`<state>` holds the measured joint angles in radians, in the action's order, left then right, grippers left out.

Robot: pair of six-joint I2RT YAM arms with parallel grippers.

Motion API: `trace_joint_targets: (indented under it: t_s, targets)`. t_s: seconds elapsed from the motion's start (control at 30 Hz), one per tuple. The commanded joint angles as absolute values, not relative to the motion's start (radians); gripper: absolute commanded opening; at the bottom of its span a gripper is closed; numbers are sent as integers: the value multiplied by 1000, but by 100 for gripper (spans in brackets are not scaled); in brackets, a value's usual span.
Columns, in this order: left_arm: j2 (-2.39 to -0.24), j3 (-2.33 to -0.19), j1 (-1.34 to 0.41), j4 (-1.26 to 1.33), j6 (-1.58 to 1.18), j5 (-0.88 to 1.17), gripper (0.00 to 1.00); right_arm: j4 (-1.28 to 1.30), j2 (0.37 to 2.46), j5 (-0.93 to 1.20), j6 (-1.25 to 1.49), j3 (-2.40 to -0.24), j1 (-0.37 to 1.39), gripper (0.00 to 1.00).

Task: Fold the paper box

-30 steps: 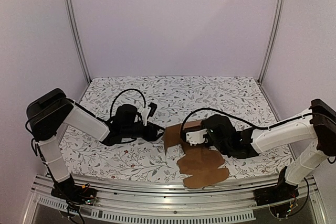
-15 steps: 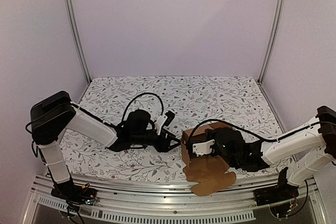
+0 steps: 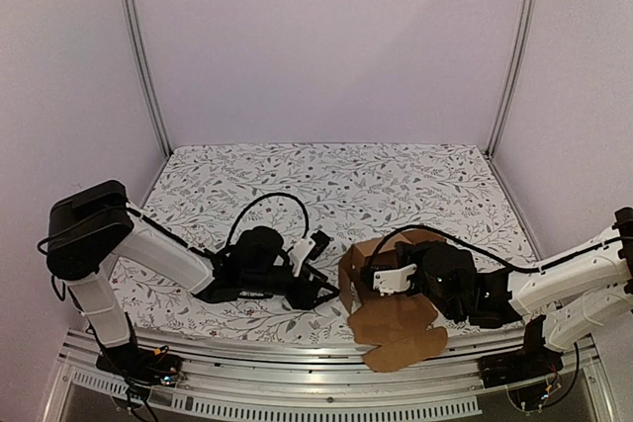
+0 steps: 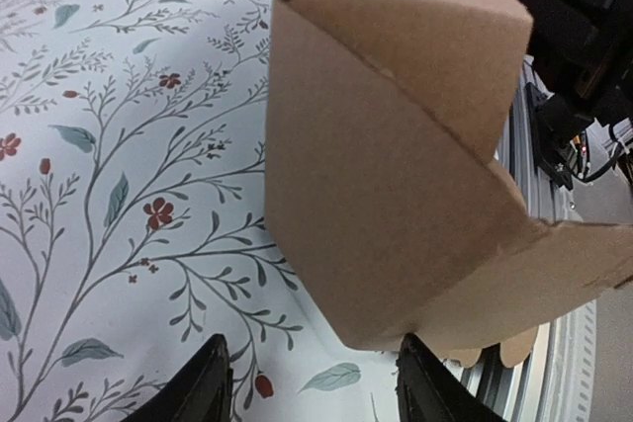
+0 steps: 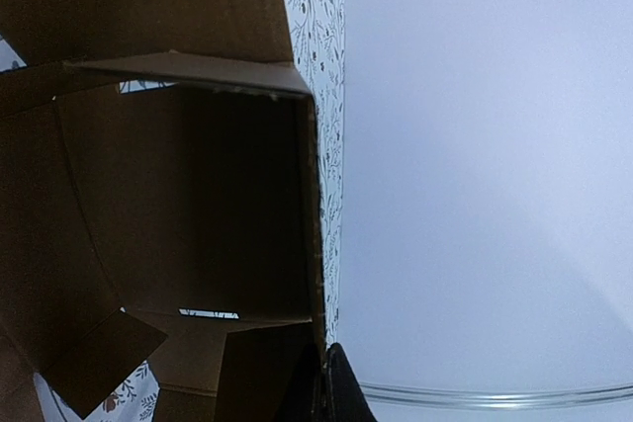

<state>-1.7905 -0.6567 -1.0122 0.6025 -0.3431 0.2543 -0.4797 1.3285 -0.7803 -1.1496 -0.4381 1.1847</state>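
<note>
Left wrist: plain brown paper box [image 4: 396, 175] beyond parted left tool [image 4: 316, 358].

Just ahead of left claw [image 4: 316, 394], paper box [image 4: 396, 175]; right arm [image 3: 564, 279] behind it.

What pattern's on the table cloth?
Cloth: white with grey leafy vines, small red flowers; best in left wrist view.

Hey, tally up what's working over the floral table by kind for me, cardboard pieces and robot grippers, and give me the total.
Paper box: 1
Grippers: 2 (left gripper, right gripper)
Total: 3
</note>
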Motion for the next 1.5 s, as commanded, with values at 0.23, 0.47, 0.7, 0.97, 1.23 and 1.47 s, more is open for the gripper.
trace_joint_targets:
  t_s: [0.23, 0.47, 0.7, 0.97, 1.23, 1.47]
  targets:
    - [-1738, -713, -1055, 617, -343, 234, 59, -364, 1302, -792, -1038, -498, 1192, 0]
    - [-1740, -766, -1074, 536, -331, 167, 65, -293, 1302, -774, -983, -531, 1191, 0]
    - [-1796, -835, -1103, 496, -332, 57, 66, -275, 1311, -776, -961, -525, 1191, 0]
    - [-1911, -911, -1169, 501, -331, -96, 65, -274, 1354, -826, -959, -520, 1201, 0]
    - [-1953, -934, -1212, 508, -357, -250, 64, -286, 1377, -898, -1008, -483, 1273, 0]
    - [-1975, -931, -1238, 560, -345, -351, 63, -272, 1415, -931, -1013, -493, 1297, 0]
